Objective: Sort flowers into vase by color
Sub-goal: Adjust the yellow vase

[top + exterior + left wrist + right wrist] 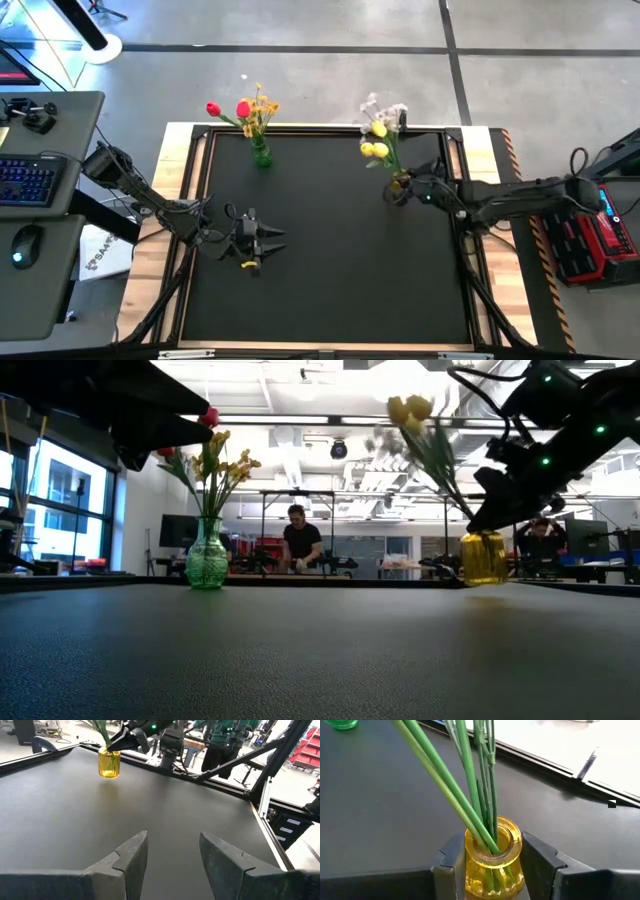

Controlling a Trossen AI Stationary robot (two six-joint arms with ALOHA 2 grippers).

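Note:
A yellow glass vase (398,188) is held just above the far right of the black mat. It holds yellow tulips (375,150) and a pale blossom sprig (385,110), and their green stems (470,795) lean out of its mouth. My right gripper (492,842) is shut on this vase. A green vase (260,155) at the far left holds two red blooms (243,108) and an orange-yellow sprig (264,103). My left gripper (172,845) hangs open over the mat's left half, with nothing between its fingers. My right gripper pinches the yellow vase's body just below the rim (470,862), one finger on each side. The fingers come from the table's right side, slanting a little downward. The vase stays upright; its base hangs just above the mat.
A raised dark frame (330,130) runs around the mat. There is free mat in the middle and toward the near edge. A desk with a keyboard (30,180) stands at the left and a red case (585,240) at the right. A person (300,540) stands beyond the table.

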